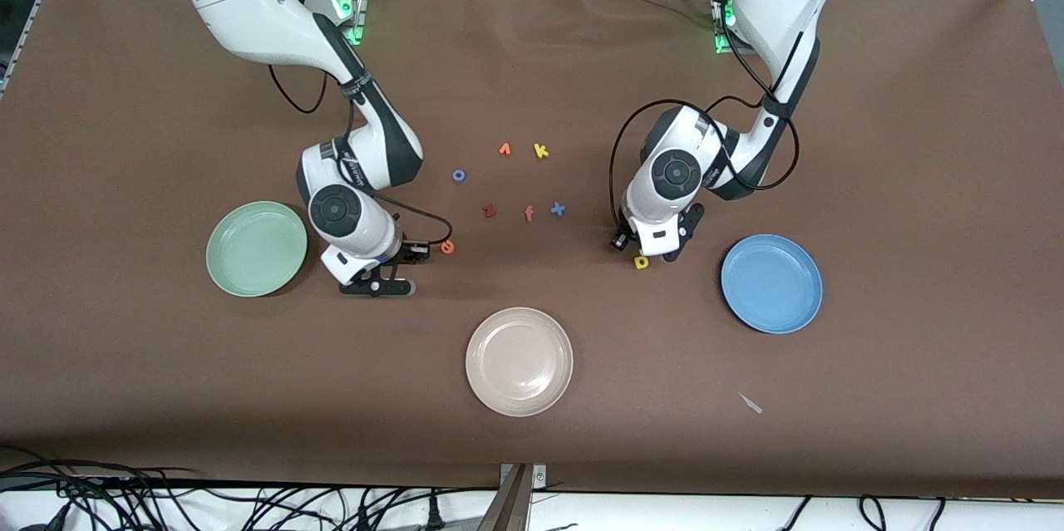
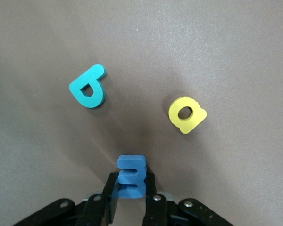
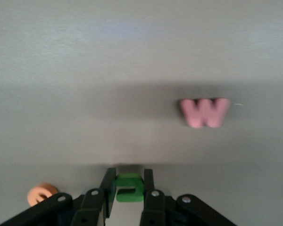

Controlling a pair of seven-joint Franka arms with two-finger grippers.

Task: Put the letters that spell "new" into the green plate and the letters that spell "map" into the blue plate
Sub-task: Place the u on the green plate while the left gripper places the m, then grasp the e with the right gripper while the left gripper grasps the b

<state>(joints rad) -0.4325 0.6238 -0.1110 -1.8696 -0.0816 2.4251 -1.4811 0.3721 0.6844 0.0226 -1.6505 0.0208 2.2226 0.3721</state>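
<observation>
On the brown table (image 1: 914, 140) the green plate (image 1: 256, 248) sits at frame left, the blue plate (image 1: 771, 283) at frame right. My right claw (image 3: 128, 187) is clamped on the green n (image 3: 129, 187) (pink w (image 3: 205, 112), orange e (image 3: 41, 194) lie loose). My left claw (image 2: 131, 188) pinches the blue m (image 2: 131, 176); teal p (image 2: 88, 86), yellow a (image 2: 187, 114) lie loose.

Beige plate (image 1: 519, 361) lies between green plate (image 1: 257, 248) and blue plate (image 1: 771, 283).
</observation>
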